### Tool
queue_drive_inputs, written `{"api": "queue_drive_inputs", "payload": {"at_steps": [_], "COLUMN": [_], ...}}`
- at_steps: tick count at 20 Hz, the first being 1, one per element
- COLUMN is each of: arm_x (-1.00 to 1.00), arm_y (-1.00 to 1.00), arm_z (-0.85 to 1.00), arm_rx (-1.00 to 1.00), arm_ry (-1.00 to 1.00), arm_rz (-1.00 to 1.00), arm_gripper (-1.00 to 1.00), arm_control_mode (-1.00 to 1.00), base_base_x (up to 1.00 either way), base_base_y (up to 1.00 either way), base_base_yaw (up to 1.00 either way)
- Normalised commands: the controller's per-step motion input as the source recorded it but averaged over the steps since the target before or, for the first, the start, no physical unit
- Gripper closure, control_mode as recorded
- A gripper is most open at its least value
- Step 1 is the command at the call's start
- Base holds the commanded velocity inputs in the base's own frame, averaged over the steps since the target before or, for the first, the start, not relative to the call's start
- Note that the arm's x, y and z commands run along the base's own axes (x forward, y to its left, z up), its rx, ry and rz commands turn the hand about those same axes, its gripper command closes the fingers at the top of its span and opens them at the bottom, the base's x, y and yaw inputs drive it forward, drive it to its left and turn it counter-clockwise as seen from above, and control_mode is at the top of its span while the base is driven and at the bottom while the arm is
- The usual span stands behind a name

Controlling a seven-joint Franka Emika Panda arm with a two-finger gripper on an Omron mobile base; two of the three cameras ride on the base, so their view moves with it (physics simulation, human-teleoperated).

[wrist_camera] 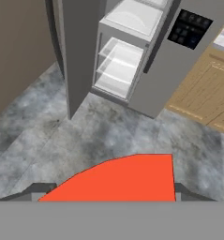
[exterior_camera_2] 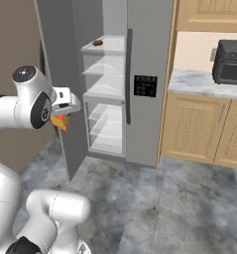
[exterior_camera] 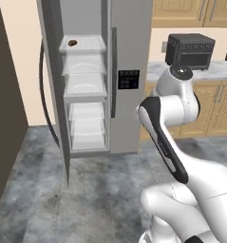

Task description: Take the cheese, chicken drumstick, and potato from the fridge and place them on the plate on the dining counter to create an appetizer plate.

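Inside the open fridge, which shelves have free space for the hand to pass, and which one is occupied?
In the fridge, the white shelves below the top shelf look bare. The top shelf carries a small brown piece at its left; its right part is free.

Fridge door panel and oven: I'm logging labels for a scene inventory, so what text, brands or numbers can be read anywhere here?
None can be read.
Dispenser panel on the fridge: small pale marks, too blurred to read.
Toaster oven on the wall counter: knobs, no legible lettering.
Cheese: no label.

Red-orange cheese (wrist_camera: pixel 127 180); grey fridge (exterior_camera: pixel 129 42), white shelves (exterior_camera: pixel 84 85).
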Motion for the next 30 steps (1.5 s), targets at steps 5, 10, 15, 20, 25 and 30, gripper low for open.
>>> {"api": "queue_drive_inputs", "payload": {"at_steps": [5,10,15,20,25,30], "arm_x": [0.0,0.0,0.0,0.0,0.0,0.0], "arm_y": [0.0,0.0,0.0,0.0,0.0,0.0], "arm_z": [0.0,0.0,0.0,0.0,0.0,0.0], "arm_rx": [0.0,0.0,0.0,0.0,0.0,0.0], "arm_ry": [0.0,0.0,0.0,0.0,0.0,0.0], "arm_rz": [0.0,0.0,0.0,0.0,0.0,0.0], "arm_gripper": [1.0,1.0,1.0,1.0,1.0,1.0], "arm_control_mode": [1.0,1.0,1.0,1.0,1.0,1.0], "base_base_x": [-1.0,-1.0,-1.0,-1.0,-1.0,-1.0], "base_base_y": [-0.57,-0.38,-0.35,-0.28,-0.03,0.17], "base_base_yaw": [-0.03,-0.02,0.0,0.0,-0.01,0.07]}}
